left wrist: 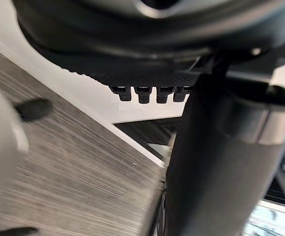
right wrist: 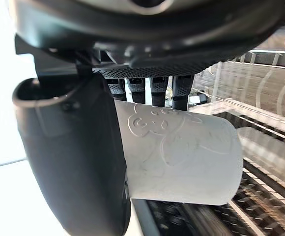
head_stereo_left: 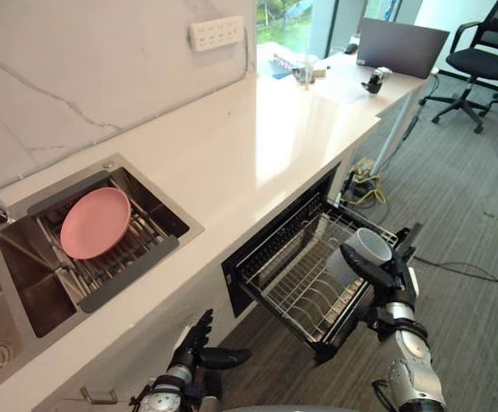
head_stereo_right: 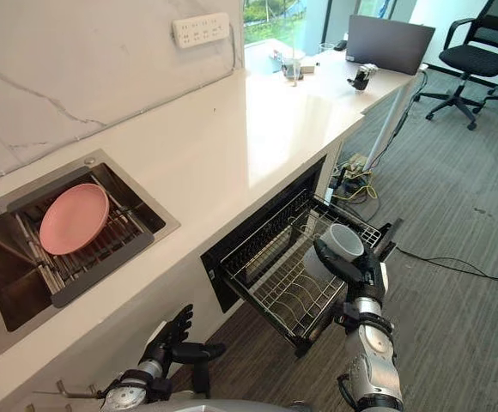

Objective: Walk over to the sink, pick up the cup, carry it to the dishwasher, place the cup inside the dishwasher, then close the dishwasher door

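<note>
left robot hand (head_stereo_left: 199,348): lower centre-left, fingers spread, relaxed, holding nothing | right robot hand (head_stereo_left: 393,276): lower right, forearm upright, fingers and thumb wrapped round white cup (head_stereo_left: 367,247) | cup: tilted, above pulled-out dishwasher rack (head_stereo_left: 292,283) | pink plate (head_stereo_left: 95,222): in sink (head_stereo_left: 34,283), left | tabletop (head_stereo_left: 266,129): upper centre

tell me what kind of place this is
Probably an office kitchenette: a counter sink with a pink plate, a pulled-out dishwasher rack where the right hand holds a white cup, and an office chair beyond.
</note>
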